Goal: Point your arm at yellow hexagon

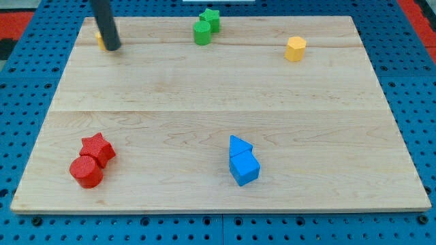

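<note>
The yellow hexagon (295,49) sits near the view's top right on the wooden board (218,109). My dark rod comes down at the view's top left, and my tip (112,48) rests on the board there, far to the left of the hexagon. A second yellow block (100,41) shows just left of the rod, touching or very close to it. The rod hides most of it, so I cannot make out its shape.
A green star (211,18) and a green cylinder (201,33) sit together at the top middle. A red star (97,148) and a red cylinder (86,171) sit at the bottom left. A blue triangle (238,145) and a blue cube (244,169) sit at the bottom middle.
</note>
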